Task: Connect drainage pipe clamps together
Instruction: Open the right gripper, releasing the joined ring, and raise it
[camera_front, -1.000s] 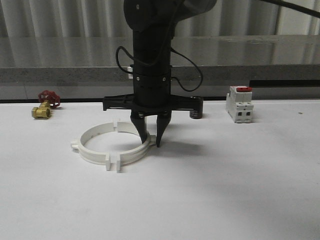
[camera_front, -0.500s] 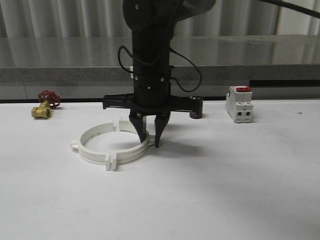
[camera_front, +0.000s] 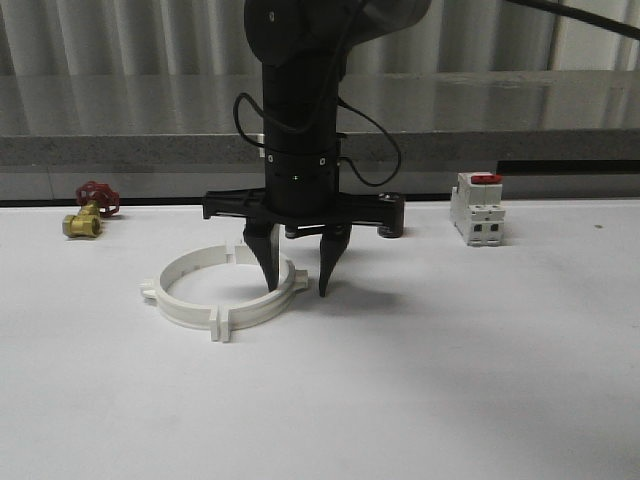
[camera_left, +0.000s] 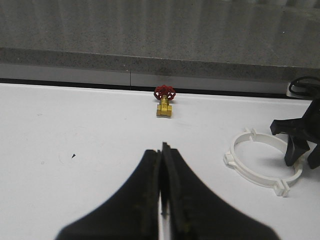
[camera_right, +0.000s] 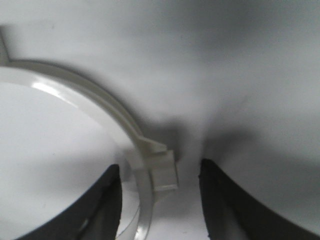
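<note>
since 1 s ago right claw (camera_front: 298, 291) has spread wide, straddling ring's right tab. drainage pipe clamps (camera_front: 222, 289) sit joined mid-table. left claw (camera_left: 162, 220) closed, empty. next: lift clear, check seam.

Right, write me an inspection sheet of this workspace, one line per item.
Surface: white table, no spills seen.
Job's things: two drainage pipe clamps lying flat as a ring, end tabs meeting at the front.
Clutter: brass valve with red handwheel far left; white switch with red top at right.
Grippers: right gripper open, its jaws straddling the ring's right side; left gripper shut, away from the ring.
Cables: black cable looped on the right arm.
Surroundings: grey ledge behind the table.
</note>
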